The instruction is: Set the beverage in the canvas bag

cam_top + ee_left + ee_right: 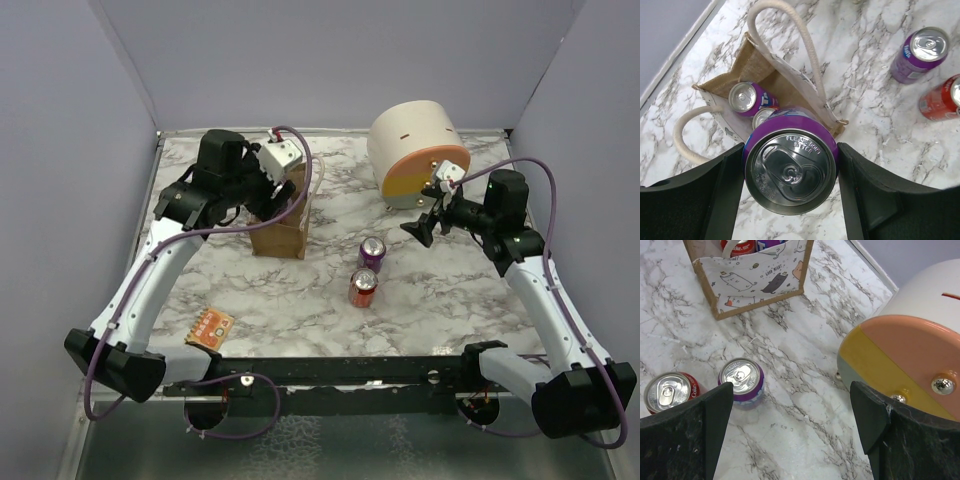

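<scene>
On the marble table (300, 310), back right: a big cream drum (415, 150) lies on its side, its orange-and-yellow face turned toward the arms.

Back left: the canvas bag (280, 235) stands upright, mouth open. It is tan with a white printed front panel, and its two cream handles (800, 45) loop outward. Two cans already sit inside, a purple can in the bag (746, 97) and a second one partly hidden beside it.

The left gripper (791, 175) is over the bag, fingers clamped on either side of a purple held can (787, 165). The can is upright with its tab on top. From the wrist view it overlaps the near edge of the bag's mouth; how high above it cannot be told.

The right gripper (791, 390) hovers just in front of the drum's face, jaws spread wide with nothing between them.

Mid-table, between bag and right arm: a loose purple can (371, 252) and a red can (362, 287), both upright and just beside each other, the red one nearer the arm bases.

Front left, near the left arm's base: a small orange packet (209, 326) lies flat.
</scene>
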You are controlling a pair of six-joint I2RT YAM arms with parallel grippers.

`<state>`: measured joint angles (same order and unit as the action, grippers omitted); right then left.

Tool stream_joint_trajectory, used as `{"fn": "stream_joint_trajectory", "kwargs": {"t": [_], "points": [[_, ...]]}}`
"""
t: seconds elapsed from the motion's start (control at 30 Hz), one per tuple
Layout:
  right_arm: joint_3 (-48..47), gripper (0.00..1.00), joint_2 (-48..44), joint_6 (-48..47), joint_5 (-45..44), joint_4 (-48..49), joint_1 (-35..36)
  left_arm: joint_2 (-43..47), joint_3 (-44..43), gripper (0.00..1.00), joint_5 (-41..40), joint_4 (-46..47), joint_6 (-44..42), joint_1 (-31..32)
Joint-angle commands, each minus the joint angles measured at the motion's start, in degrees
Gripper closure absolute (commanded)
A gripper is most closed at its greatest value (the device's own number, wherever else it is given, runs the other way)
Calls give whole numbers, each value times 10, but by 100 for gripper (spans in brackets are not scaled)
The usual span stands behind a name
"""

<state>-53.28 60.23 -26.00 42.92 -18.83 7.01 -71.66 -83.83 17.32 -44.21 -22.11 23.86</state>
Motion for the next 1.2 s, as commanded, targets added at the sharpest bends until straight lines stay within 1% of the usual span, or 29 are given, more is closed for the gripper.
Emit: {"fn": "stream_joint_trajectory", "kwargs": {"t": [0.0, 0.17, 0.37, 0.6, 0.7, 0.83, 0.93, 1.07, 1.17], "points": [[12, 0, 0, 20, 17, 19, -3, -37, -46, 100, -42, 55, 23, -2], [33, 0, 9, 24, 17, 25, -2, -91, -71, 100, -60, 82, 41, -2], [45, 0, 22, 21, 9, 28, -4, -153, -90, 100, -89, 121, 99, -4], [42, 0, 38, 19, 2, 27, -4, -198, -95, 100, -55, 163, 144, -8], [41, 0, 39, 18, 2, 25, -4, -219, -100, 100, -56, 169, 155, -9], [38, 0, 43, 16, -1, 22, -4, -239, -100, 100, -67, 183, 160, -11], [35, 0, 50, 15, -3, 18, -4, -246, -84, 100, -66, 201, 164, -18], [34, 0, 55, 12, -6, 16, -4, -252, -65, 100, -55, 221, 167, -30], [33, 0, 56, 9, -13, 14, -4, -273, -62, 100, -45, 222, 168, -38]]}}
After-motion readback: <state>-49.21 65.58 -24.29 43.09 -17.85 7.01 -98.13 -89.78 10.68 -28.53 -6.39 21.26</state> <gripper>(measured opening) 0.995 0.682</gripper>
